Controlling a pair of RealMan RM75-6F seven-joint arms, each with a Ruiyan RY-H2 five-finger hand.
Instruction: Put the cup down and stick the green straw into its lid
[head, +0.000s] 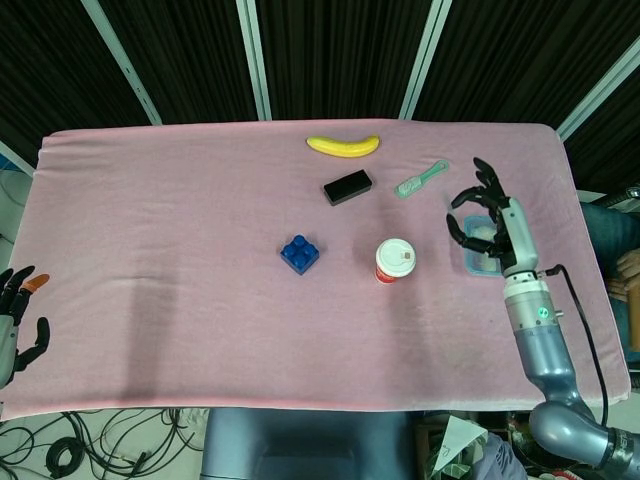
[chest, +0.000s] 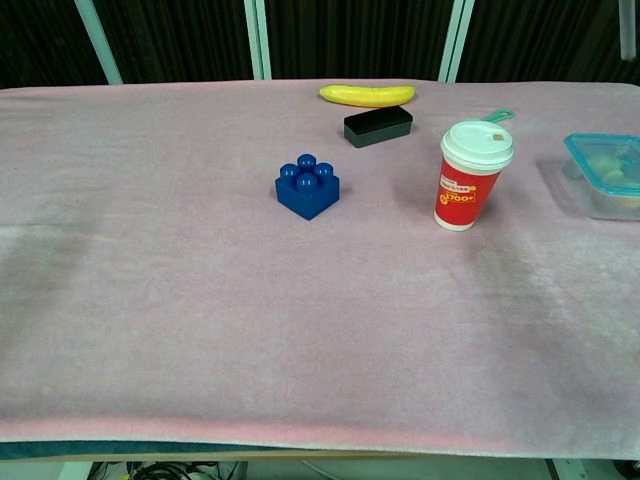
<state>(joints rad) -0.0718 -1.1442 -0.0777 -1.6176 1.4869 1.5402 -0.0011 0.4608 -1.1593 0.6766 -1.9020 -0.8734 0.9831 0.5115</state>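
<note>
The red paper cup (head: 395, 261) (chest: 469, 175) with a white lid stands upright on the pink cloth, right of centre, and nothing touches it. My right hand (head: 484, 208) is raised to the cup's right, above the blue container, with its fingers curled in. The green straw is too thin to make out in the head view. No straw lies on the cloth. A pale sliver (chest: 624, 30) at the top right edge of the chest view seems to be the straw in that hand. My left hand (head: 16, 322) hangs off the table's left edge, its fingers apart and nothing in them.
A blue toy brick (head: 300, 253) sits left of the cup. Behind the cup lie a black box (head: 347, 187), a banana (head: 343, 145) and a green brush (head: 420, 180). A blue-rimmed container (chest: 605, 176) holding food stands at the right.
</note>
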